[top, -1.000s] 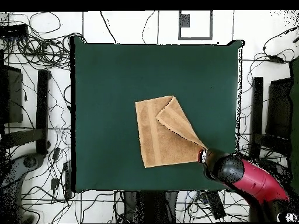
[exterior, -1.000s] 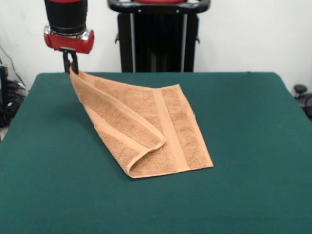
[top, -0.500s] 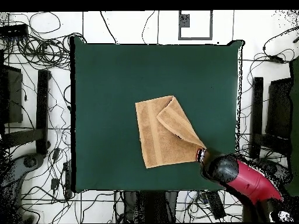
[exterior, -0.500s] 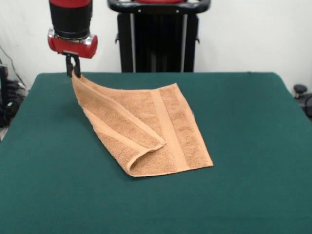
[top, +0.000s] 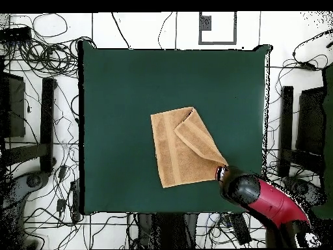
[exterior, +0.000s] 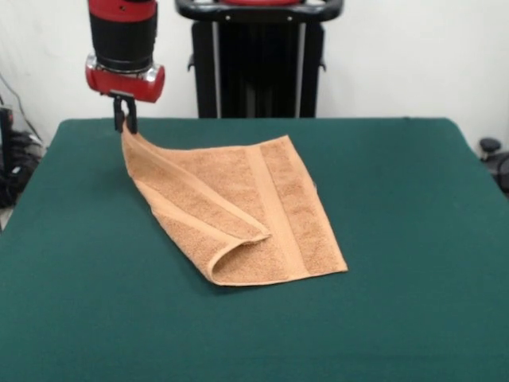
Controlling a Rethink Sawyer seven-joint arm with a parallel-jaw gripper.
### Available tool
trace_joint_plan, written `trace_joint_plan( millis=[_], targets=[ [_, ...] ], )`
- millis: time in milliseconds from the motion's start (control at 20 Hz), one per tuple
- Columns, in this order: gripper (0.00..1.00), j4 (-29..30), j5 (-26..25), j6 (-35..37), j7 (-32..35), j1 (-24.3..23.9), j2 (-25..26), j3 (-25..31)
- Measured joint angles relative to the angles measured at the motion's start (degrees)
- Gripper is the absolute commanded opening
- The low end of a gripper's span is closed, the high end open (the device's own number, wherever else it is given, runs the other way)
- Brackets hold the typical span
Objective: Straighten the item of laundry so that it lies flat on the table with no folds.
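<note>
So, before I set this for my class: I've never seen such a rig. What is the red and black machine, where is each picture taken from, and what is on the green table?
The red and black machine is a robot arm. Its gripper is shut on one corner of an orange-tan towel and holds that corner up off the table. One picture is taken from across the table, facing the robot; the other looks straight down from above, with the arm coming in at the bottom right. The rest of the towel lies on the table, with one flap folded over, so it is not flat yet. Nothing else lies on the table.
</note>
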Motion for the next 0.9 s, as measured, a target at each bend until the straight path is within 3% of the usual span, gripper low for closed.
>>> trace_joint_plan(
  millis=[900],
  targets=[
    [0.00,0.1,0.0,0.0,0.0,-0.7,-0.3,0.0]
  ],
)
